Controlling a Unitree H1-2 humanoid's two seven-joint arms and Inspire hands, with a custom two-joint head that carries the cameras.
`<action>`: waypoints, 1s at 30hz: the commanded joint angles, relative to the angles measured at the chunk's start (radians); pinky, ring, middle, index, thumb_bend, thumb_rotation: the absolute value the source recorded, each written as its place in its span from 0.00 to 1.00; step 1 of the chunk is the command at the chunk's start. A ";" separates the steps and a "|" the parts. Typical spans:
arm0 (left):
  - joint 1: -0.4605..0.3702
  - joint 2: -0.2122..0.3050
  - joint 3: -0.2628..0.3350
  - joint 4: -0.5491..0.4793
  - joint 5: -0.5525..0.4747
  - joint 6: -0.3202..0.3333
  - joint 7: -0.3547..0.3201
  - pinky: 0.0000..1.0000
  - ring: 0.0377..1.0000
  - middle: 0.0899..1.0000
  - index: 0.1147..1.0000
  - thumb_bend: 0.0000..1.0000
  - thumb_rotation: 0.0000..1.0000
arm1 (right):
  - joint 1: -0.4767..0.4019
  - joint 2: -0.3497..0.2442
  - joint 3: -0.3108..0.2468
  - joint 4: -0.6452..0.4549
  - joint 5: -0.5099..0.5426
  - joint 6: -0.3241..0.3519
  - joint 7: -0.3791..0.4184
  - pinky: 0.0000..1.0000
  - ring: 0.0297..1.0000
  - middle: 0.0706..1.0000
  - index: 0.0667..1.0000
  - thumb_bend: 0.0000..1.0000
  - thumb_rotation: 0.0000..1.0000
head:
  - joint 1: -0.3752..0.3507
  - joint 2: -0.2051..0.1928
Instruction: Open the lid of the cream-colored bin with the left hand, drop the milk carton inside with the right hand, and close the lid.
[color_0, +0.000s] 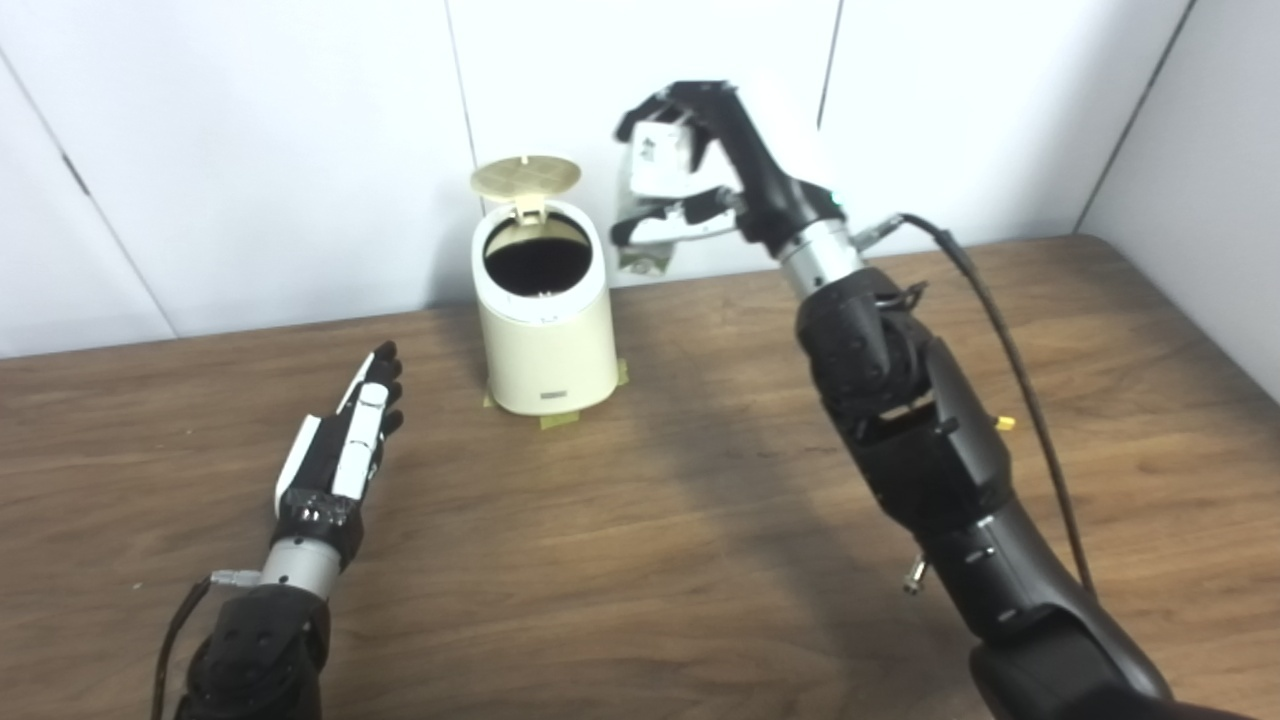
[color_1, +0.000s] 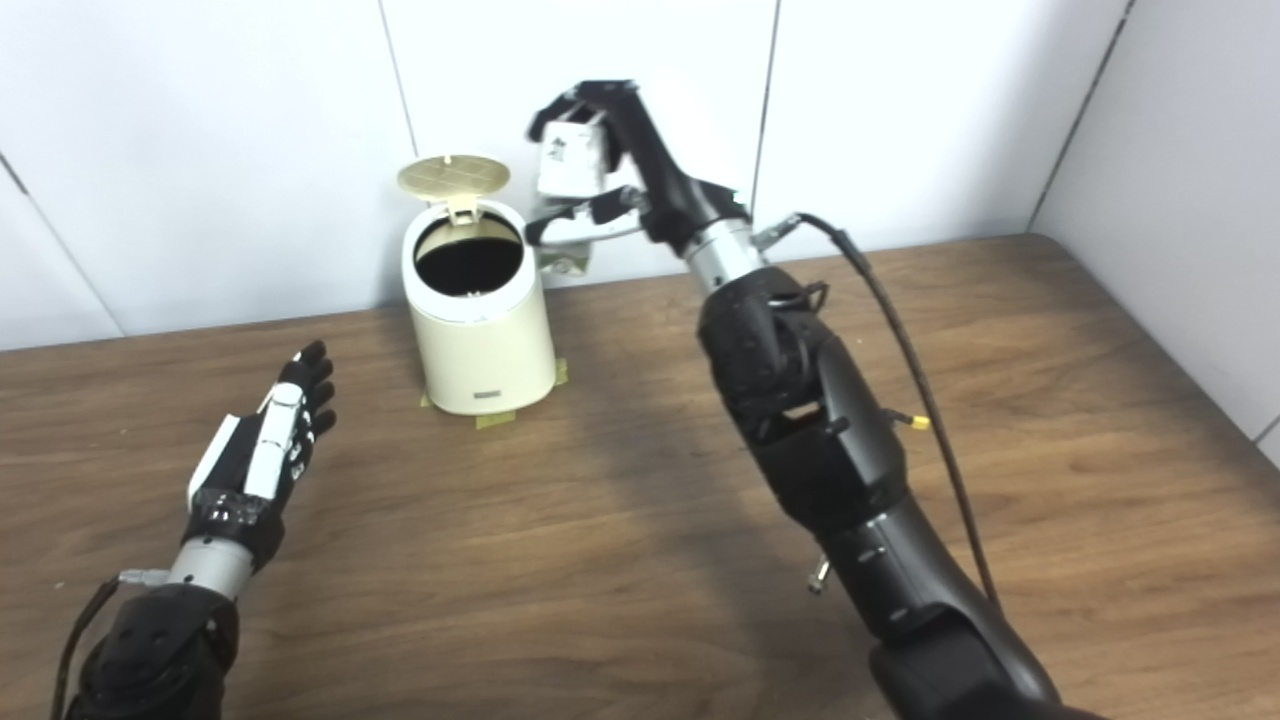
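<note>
The cream-colored bin (color_0: 545, 340) stands at the back of the wooden table, against the wall. Its round lid (color_0: 525, 177) is flipped up and the dark opening shows. My right hand (color_0: 700, 160) is raised above and just to the right of the bin's opening. It is shut on the white milk carton (color_0: 655, 165), which hangs at about lid height, partly hidden by the fingers. My left hand (color_0: 345, 440) is open and empty, fingers stretched out, low over the table to the front left of the bin and apart from it.
Yellow tape tabs (color_0: 560, 420) mark the bin's foot. The table (color_0: 640, 560) runs to a white panelled wall at the back and a wall at the right. A black cable (color_0: 1010, 350) hangs along my right forearm.
</note>
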 joint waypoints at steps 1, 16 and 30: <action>-0.025 -0.009 -0.006 -0.044 0.014 -0.035 0.016 1.00 1.00 1.00 1.00 0.61 1.00 | -0.083 0.007 -0.005 -0.019 -0.024 -0.047 -0.023 0.37 0.37 0.47 0.48 0.52 0.00 | 0.013 0.001; -0.003 -0.054 -0.051 -0.098 0.056 0.005 0.023 0.96 1.00 1.00 0.99 0.66 1.00 | -0.148 0.113 -0.018 0.215 0.005 -0.200 -0.124 0.39 0.38 0.47 0.48 0.52 0.00 | 0.074 0.008; 0.033 -0.089 -0.074 -0.157 0.092 0.059 0.042 1.00 1.00 1.00 1.00 0.70 1.00 | -0.226 0.129 -0.008 0.511 -0.017 -0.343 -0.279 0.34 0.38 0.47 0.47 0.50 0.00 | 0.085 0.021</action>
